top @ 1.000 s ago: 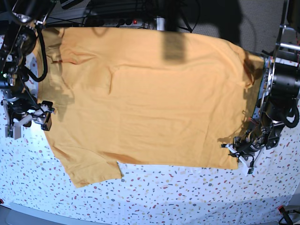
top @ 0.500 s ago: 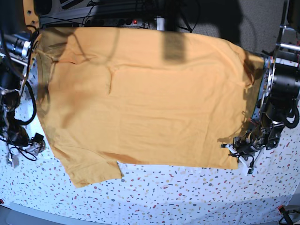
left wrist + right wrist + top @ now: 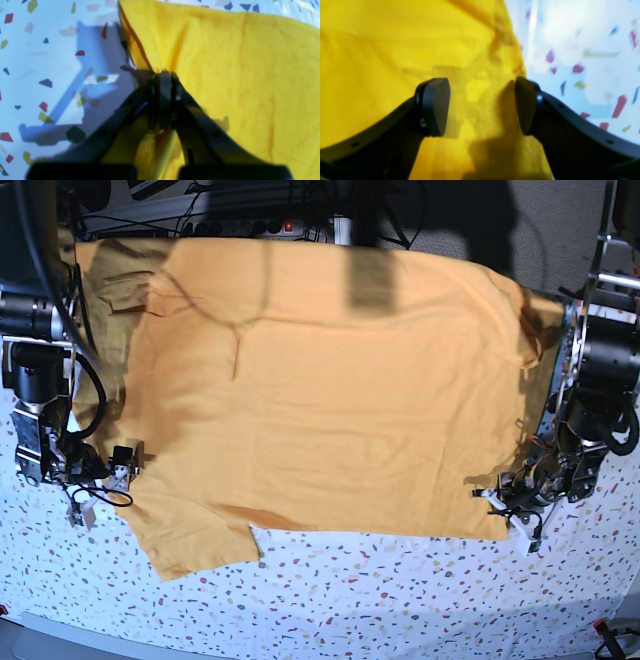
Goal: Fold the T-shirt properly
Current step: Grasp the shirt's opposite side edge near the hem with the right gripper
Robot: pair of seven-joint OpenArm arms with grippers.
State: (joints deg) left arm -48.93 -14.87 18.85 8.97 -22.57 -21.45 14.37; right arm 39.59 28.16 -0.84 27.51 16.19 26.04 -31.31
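The mustard T-shirt lies spread flat across the speckled cloth, one sleeve pointing toward the front left. In the base view my left gripper sits at the shirt's front right hem corner. The left wrist view shows that gripper shut on a pinched fold of the T-shirt. My right gripper is at the shirt's left edge, by the sleeve. Seen from the right wrist, it is open, its fingers straddling the T-shirt's edge, nothing clamped between them.
The white terrazzo cloth covers the table around the shirt. A power strip and cables run along the back edge. The table's front edge curves along the bottom of the base view.
My right arm has moved down the shirt's left edge, then back in toward the sleeve, staying open. The shirt's top left corner has shifted slightly. The left arm has not moved.
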